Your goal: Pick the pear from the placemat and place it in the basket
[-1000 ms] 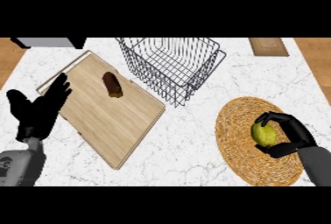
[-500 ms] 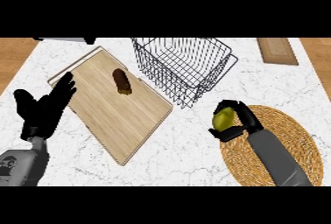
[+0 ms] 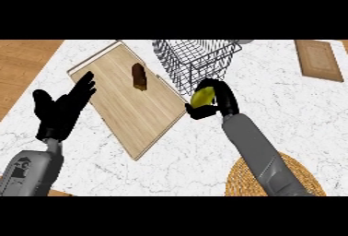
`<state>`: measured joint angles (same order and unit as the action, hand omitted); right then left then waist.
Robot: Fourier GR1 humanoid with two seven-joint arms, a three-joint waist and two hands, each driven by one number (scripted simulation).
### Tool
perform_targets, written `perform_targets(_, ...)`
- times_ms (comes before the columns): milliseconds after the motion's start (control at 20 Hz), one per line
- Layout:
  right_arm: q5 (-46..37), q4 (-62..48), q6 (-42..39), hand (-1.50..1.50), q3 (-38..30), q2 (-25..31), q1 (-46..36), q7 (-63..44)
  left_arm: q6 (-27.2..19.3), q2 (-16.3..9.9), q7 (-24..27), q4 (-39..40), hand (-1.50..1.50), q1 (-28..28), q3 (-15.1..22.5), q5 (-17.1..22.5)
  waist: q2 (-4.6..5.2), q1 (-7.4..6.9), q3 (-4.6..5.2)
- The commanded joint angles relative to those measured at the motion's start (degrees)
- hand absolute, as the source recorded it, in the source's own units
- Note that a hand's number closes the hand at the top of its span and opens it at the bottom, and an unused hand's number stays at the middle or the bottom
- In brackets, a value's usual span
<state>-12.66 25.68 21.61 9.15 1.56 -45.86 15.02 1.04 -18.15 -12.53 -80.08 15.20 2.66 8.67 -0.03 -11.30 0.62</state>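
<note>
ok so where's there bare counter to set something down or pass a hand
Bare marble lies between the cutting board and the placemat, and right of the basket up to the small board. It is crowded where the right hand holds the pear at the basket's near corner.

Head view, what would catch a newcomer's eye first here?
The yellow-green pear, gripped in the right hand mid-counter just below the wire basket at top centre. Next, the left hand, open with fingers up at the left, beside the wooden cutting board carrying a small brown item.
</note>
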Motion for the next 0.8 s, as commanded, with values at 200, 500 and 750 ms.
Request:
perform_targets(200, -0.07, 2.81, 19.51, 1.50, 2.42, -1.54, -15.12, -14.78, 1.69, 1.42, -0.64, 1.09, 0.00, 2.97, 2.76, -0.50, 0.08, -4.34, 0.06)
perform_targets(500, -2.05, -0.73, 30.72, 1.50, 5.52, -1.56, -24.73, -27.77, 1.36, 2.45, -1.84, 1.66, 0.00, 5.36, 3.79, -1.04, 0.45, -5.46, 0.33)
perform_targets(750, -4.86, -6.58, 35.27, 1.50, 8.98, -1.56, -34.03, -39.14, 1.00, 2.44, -1.84, 3.10, 0.00, 6.42, 3.69, -1.68, 0.66, -4.97, 0.57)
